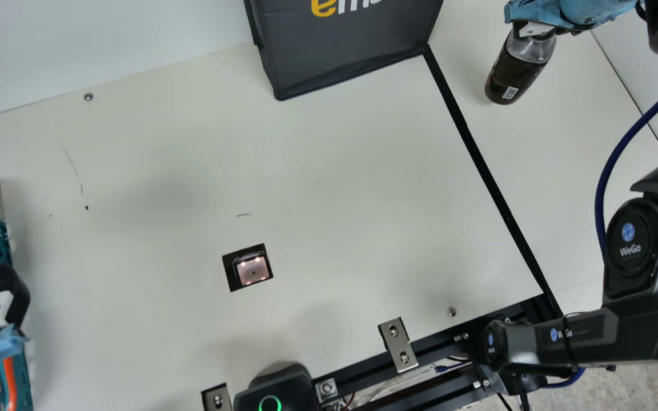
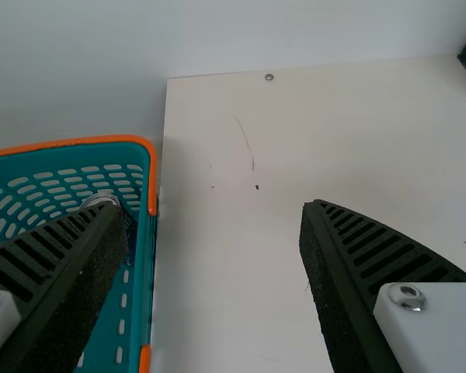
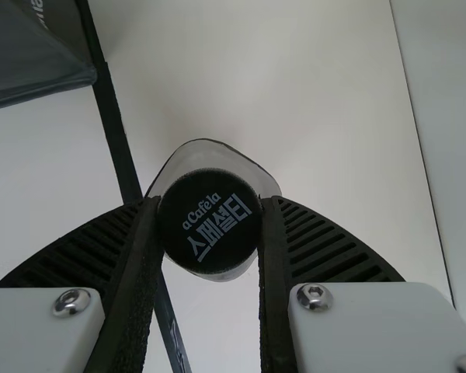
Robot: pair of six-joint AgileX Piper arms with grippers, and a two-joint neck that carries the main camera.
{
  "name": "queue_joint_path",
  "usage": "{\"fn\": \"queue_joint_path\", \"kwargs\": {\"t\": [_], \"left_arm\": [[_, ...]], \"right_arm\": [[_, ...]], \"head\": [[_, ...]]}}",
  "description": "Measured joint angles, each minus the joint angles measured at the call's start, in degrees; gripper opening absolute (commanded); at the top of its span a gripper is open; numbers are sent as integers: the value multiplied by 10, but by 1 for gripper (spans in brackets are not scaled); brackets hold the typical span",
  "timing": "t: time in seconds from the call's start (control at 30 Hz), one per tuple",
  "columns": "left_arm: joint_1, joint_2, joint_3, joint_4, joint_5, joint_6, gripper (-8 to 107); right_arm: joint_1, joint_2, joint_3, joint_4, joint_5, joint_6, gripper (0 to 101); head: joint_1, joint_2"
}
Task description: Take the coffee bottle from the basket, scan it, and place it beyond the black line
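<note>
One bottle past the line, right gripper closed on its cap

Coffee bottle (image 1: 517,68): on the outer side of the black line (image 1: 486,165), near it but apart, main view. Leans slightly as I see it; cannot confirm the base bears on the table (image 1: 334,171).

Right gripper (image 3: 210,200): fingers drawn in, one each side of the dark cap (image 3: 210,221). Reason, presumably: a top hold leaves the base free to land first and keeps the barcode label (image 1: 510,92) uncovered. Scanner (image 1: 253,270) sits lit, well apart; scan probably done, not verifiable.

Left gripper (image 2: 211,208): fingers wide, nothing between them, by the rim of the basket (image 2: 148,179). Likely parked; this step needs one arm.

Edges: dark fabric box (image 1: 346,51) meets the line's far end, so retreat should avoid swinging that way. Outer table edge (image 1: 629,85) runs on the bottle's other side, with pale surface between. Best guess at next move: settle the base, part the fingers evenly, lift straight up. Risk: opening before contact, or dragging the cap sideways, could topple it.
</note>
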Motion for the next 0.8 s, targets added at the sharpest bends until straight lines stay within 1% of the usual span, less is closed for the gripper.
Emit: {"fn": "queue_joint_path", "kwargs": {"t": [0.2,0.5,0.53,0.6,0.67,0.7,0.8], "left_arm": [[0,0,0,0,0,0,90],[0,0,0,0,0,0,90],[0,0,0,0,0,0,90],[0,0,0,0,0,0,90],[0,0,0,0,0,0,90],[0,0,0,0,0,0,90],[0,0,0,0,0,0,90]], "right_arm": [[-3,3,15,-4,-15,4,0],[-5,2,49,-6,-40,9,0],[-5,1,52,-6,-43,9,2],[-5,-1,59,-6,-50,9,0],[-6,-3,65,-6,-54,9,0],[-6,-4,67,-6,-54,9,2],[-6,-5,73,-6,-57,9,0]], "head": [[-1,0],[-1,-1],[-1,0],[-1,-1],[0,-1],[0,-1],[0,0]]}}
